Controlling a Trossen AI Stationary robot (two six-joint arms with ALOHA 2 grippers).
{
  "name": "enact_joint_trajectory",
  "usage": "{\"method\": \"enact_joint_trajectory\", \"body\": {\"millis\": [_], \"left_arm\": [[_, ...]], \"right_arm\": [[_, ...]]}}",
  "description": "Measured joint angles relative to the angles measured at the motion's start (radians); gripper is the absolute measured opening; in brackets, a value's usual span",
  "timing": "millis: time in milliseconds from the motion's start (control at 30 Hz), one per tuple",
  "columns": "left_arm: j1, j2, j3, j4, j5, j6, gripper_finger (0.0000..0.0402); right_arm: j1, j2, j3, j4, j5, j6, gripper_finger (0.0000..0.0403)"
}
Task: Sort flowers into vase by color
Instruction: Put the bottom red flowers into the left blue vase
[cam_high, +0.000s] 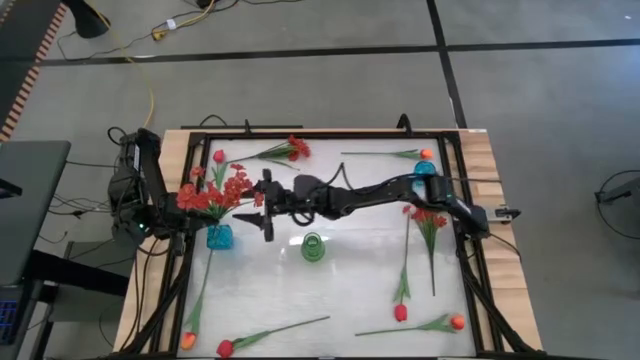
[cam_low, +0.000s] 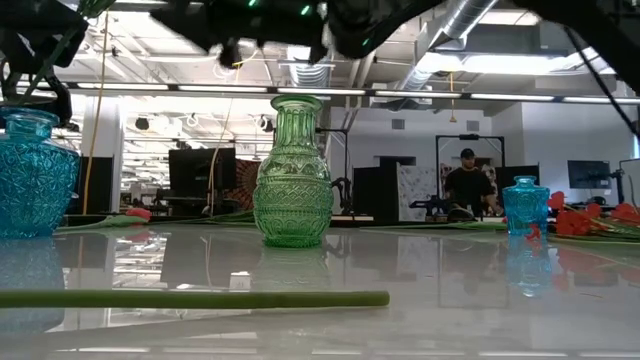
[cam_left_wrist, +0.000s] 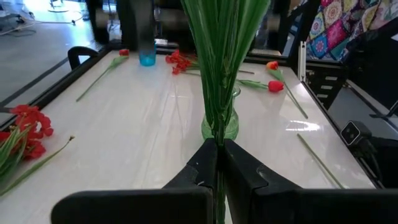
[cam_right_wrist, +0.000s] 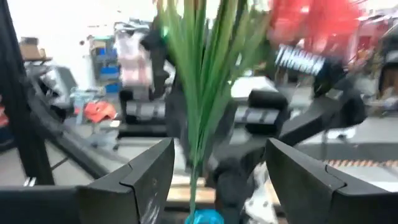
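My left gripper (cam_high: 190, 202) is shut on a bushy red spray (cam_high: 215, 190), held over the left blue vase (cam_high: 219, 237). The spray's green stems (cam_right_wrist: 198, 93) run down to that vase's mouth (cam_right_wrist: 202, 218). My right gripper (cam_high: 252, 206) has reached across the table to the spray and is open. Its fingers (cam_right_wrist: 140, 177) stand on either side of the stems without touching them. A green vase (cam_high: 313, 247) stands mid-table and a second blue vase (cam_high: 425, 168) at the far right. My left gripper pinches the bundle of green stems (cam_left_wrist: 216, 134) between its two fingers, below the red blooms. The fingers come about level from the table's left side and lie across the stems. The spray stands upright, its blooms above the fingers and its stems running down toward the blue vase.
Loose flowers lie around the table: a red tulip (cam_high: 218, 157), a red spray (cam_high: 290, 150), an orange tulip (cam_high: 425, 154), another red spray (cam_high: 428, 218), and tulips along the near edge (cam_high: 400, 312) (cam_high: 456, 322) (cam_high: 225, 347). A person (cam_low: 467, 185) is in the room behind.
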Motion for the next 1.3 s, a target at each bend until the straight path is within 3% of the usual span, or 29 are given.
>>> {"method": "enact_joint_trajectory", "body": {"millis": [267,1000,1067,1300], "left_arm": [[0.0,0.0,0.0,-0.001,0.001,-0.002,0.0],[0.0,0.0,0.0,-0.007,-0.006,-0.01,0.0],[0.0,0.0,0.0,-0.007,-0.008,-0.01,0.0],[0.0,0.0,-0.001,-0.008,-0.008,-0.012,0.0]], "right_arm": [[-0.005,0.058,0.12,-0.005,-0.058,0.007,0.0275],[0.0,0.08,0.128,0.061,-0.029,-0.027,0.0275],[0.003,0.117,0.158,0.109,-0.032,-0.006,0.0275],[-0.007,0.246,0.33,0.001,-0.074,0.007,0.0275]]}}
